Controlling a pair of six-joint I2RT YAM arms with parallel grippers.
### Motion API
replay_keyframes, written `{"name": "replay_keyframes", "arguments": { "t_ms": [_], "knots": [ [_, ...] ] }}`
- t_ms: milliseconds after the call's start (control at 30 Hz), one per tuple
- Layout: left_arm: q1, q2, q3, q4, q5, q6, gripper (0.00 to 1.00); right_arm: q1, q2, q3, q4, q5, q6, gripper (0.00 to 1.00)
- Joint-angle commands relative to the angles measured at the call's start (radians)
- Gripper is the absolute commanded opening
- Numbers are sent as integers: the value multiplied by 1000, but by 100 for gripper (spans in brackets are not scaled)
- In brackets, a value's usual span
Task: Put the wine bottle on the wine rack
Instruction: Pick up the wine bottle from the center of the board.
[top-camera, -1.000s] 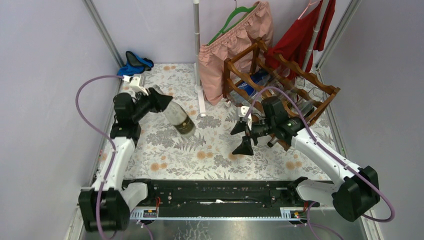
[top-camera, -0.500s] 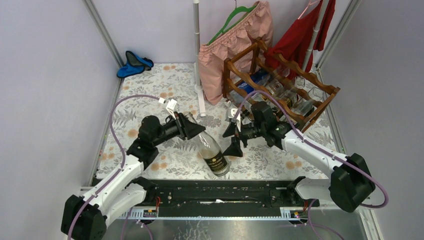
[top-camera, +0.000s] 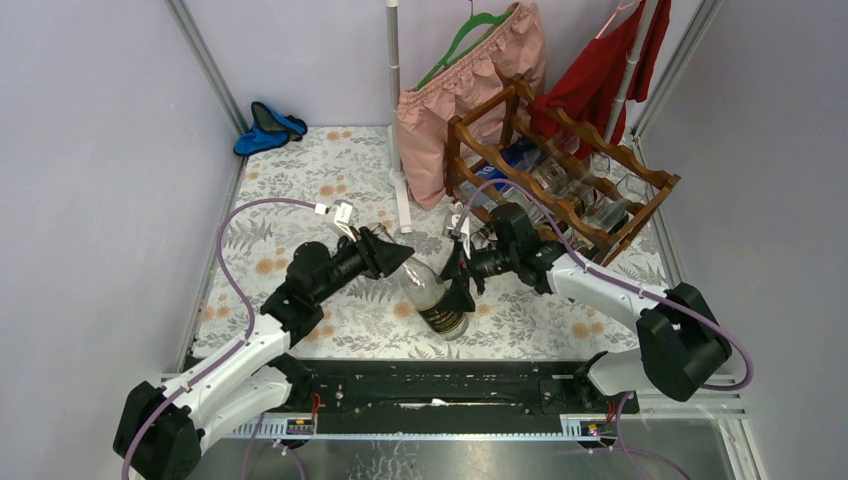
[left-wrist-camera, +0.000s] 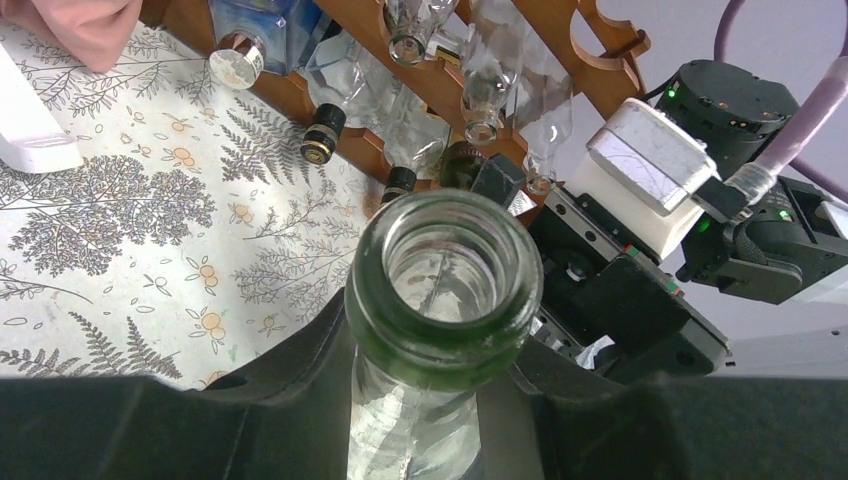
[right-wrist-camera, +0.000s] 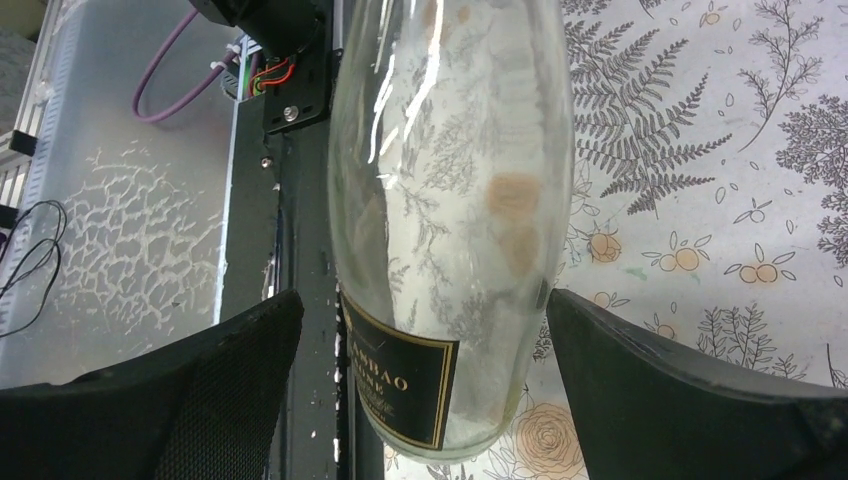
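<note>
Black fingers of the left gripper (top-camera: 398, 259) are clamped on the neck of the wine bottle (top-camera: 432, 295) just under its green lip, as the left wrist view confirms. The bottle is clear glass with a dark label. It hangs tilted above the floral table (top-camera: 330, 170) at lower centre of the overhead view, with its base toward the near edge. The right gripper (top-camera: 457, 282) has its jaws spread wide to either side of the bottle's body near the label. A gap shows at one finger; at the other, contact cannot be determined. Assessment: a hand-over from left to right is in hand and not yet completed. The next move calls for the right jaws to close squarely on the smooth glass body before the left lets go, since a slip is likely otherwise. The left arm reaches diagonally from the lower left toward centre. The right forearm extends leftward from the lower right, wrist turned toward the bottle. The wine rack (top-camera: 560, 170) stands well apart at upper right, with other bottles already in it.
</note>
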Motion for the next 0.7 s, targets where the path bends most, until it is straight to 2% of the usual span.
{"name": "replay_keyframes", "arguments": {
  "t_ms": [0, 100, 533, 600, 633, 667],
  "knots": [
    [-36, -22, 27, 337, -99, -135, 0, 23, 25, 21, 56, 30, 46, 100],
    [-59, 5, 30, 377, -94, -162, 0, 25, 36, 24, 48, 84, 27, 100],
    [-145, 42, -20, 495, -230, -232, 0, 68, 85, 46, 12, 105, -23, 99],
    [-146, 42, -29, 503, -230, -230, 0, 68, 88, 63, -7, 100, -33, 87],
    [-146, 39, -34, 501, -231, -230, 0, 68, 88, 74, -21, 95, -45, 77],
    [-146, 36, -38, 494, -233, -230, 0, 68, 84, 83, -41, 88, -60, 57]
  ]
}}
